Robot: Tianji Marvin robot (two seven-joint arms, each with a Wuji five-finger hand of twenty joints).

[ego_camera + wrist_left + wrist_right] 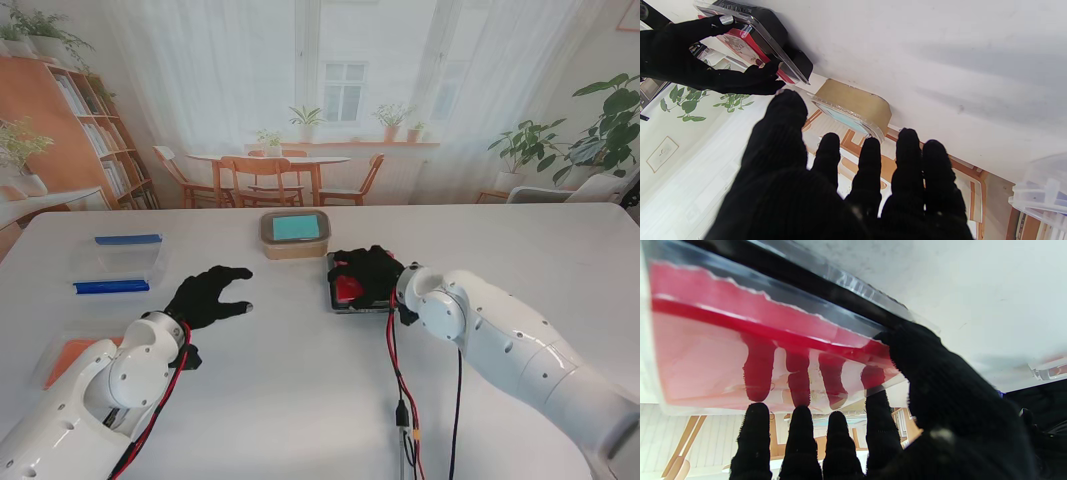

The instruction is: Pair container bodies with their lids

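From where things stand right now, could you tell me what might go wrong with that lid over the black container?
1. The right robot hand pinches the clear red-tinted lid lying flat on the black container; pressing down now could seat it crooked.
2. The thumb grips only the lid's rim, so the lid could slip.
3. The left robot hand hovers open, not steadying the container, which might slide under pressure.
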